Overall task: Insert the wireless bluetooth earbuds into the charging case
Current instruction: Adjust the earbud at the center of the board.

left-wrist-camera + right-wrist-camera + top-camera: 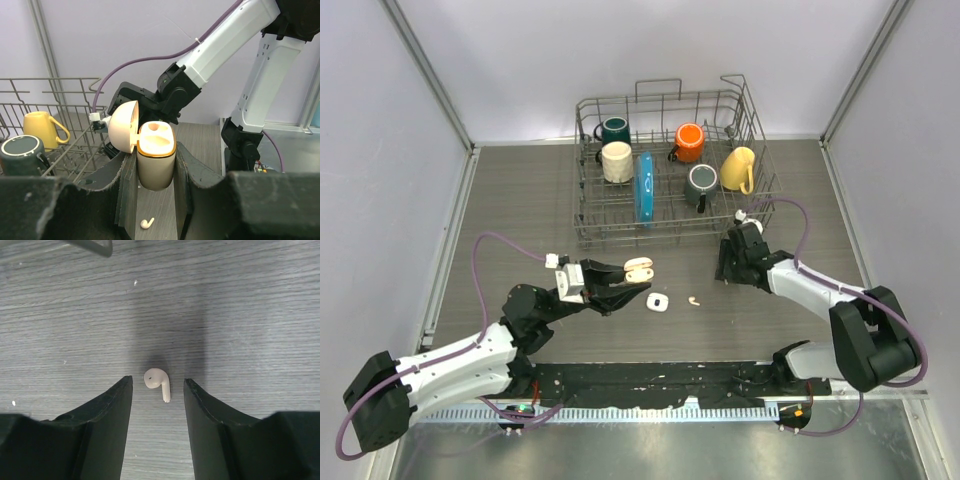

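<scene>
Left gripper: fingers clamped on the charging case, which stands upright with its lid swung open.
Progress: no bud shows seated and the one visible socket looks empty, so all insertion is left.
Right gripper: right of the charging case, fingers apart, flanking the earbud without touching.
Earbud axis: flat on the table, stem toward the wrist, head away.

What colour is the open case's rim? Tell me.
Orange case rim, clearest in left wrist view.

No legible text, brand, number or sign is observed in any view; none is made out on the charging case or yellow mug.
</scene>
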